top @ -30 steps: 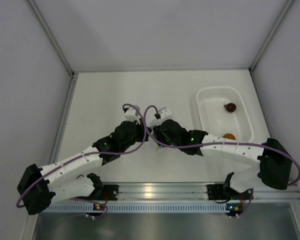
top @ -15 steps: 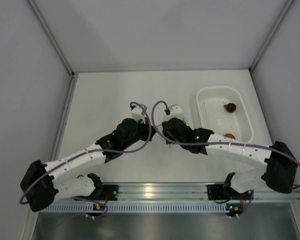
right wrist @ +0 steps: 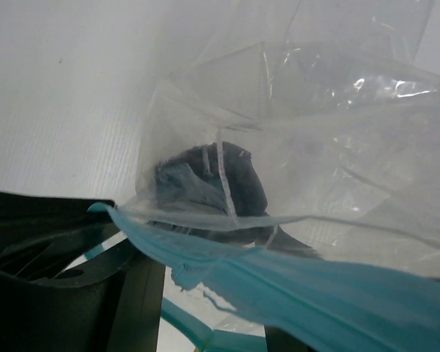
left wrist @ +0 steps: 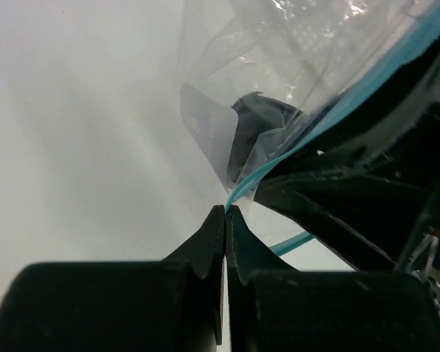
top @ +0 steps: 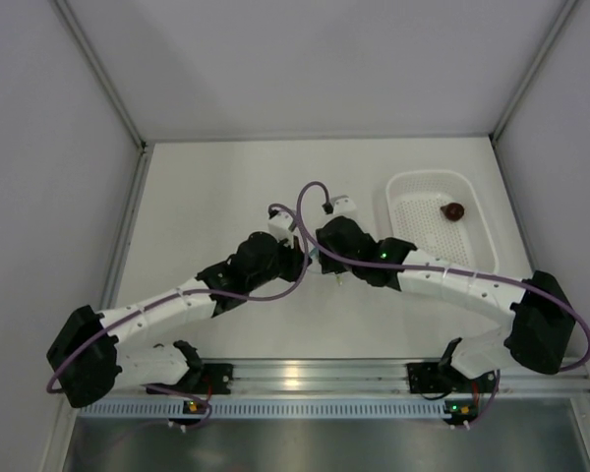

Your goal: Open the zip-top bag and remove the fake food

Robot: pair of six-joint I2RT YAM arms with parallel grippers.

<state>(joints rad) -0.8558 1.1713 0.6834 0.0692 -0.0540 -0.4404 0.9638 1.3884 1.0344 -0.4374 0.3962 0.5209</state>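
The zip-top bag (left wrist: 293,51) is clear and crinkly, with a light blue zip strip (left wrist: 315,121). My left gripper (left wrist: 226,210) is shut on one end of that strip. A dark purple-black food piece (left wrist: 260,121) sits inside the bag and also shows in the right wrist view (right wrist: 213,191). My right gripper (right wrist: 213,308) has its fingers apart at the bag's mouth. One strip (right wrist: 315,293) lies across them and the other lip runs below. From above, both grippers (top: 303,258) (top: 326,267) meet mid-table and hide the bag. A maroon piece (top: 454,210) lies in the basket. The orange piece is hidden.
The white perforated basket (top: 393,211) stands at the right, with the right forearm (top: 442,280) crossing its near end. Grey walls close in the table on the left, far and right sides. A metal rail (top: 295,374) runs along the near edge.
Both grippers have moved together to the right, the right one also a little farther from the bases. The right forearm now covers the orange piece that showed at the basket's near end.
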